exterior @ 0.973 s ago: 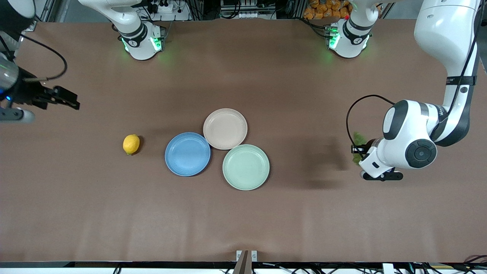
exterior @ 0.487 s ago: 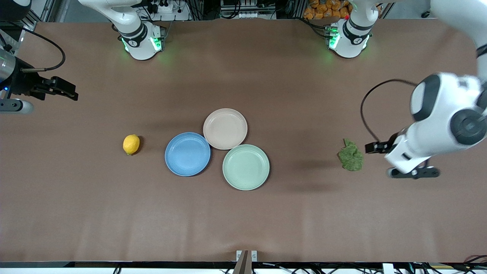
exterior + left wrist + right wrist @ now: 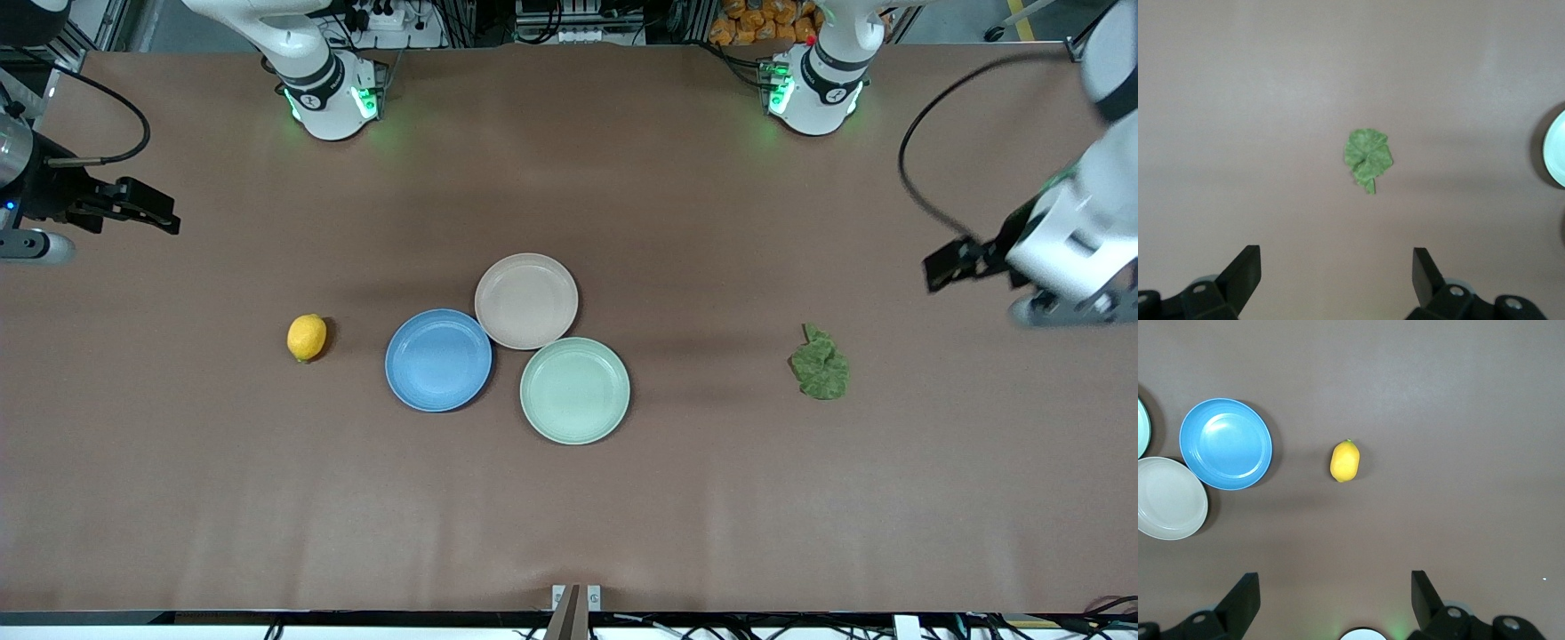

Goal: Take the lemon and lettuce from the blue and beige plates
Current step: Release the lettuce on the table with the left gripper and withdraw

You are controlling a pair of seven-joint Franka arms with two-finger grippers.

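The lemon (image 3: 307,337) (image 3: 1345,461) lies on the bare table beside the blue plate (image 3: 438,360) (image 3: 1225,443), toward the right arm's end. The beige plate (image 3: 526,300) (image 3: 1168,498) touches the blue one; both plates hold nothing. The lettuce (image 3: 821,365) (image 3: 1367,157) lies flat on the table toward the left arm's end. My left gripper (image 3: 944,267) (image 3: 1336,255) hangs open and empty, high above the table near the lettuce. My right gripper (image 3: 164,218) (image 3: 1335,580) is open and empty, high above the table at its own end.
A mint-green plate (image 3: 575,390) (image 3: 1557,157), holding nothing, touches the beige plate and lies nearest the front camera. The brown tabletop (image 3: 569,516) stretches wide around the three plates.
My left gripper opened, left the lettuce on the table and rose away toward its end of the table. The right gripper drifted slightly toward the bases.
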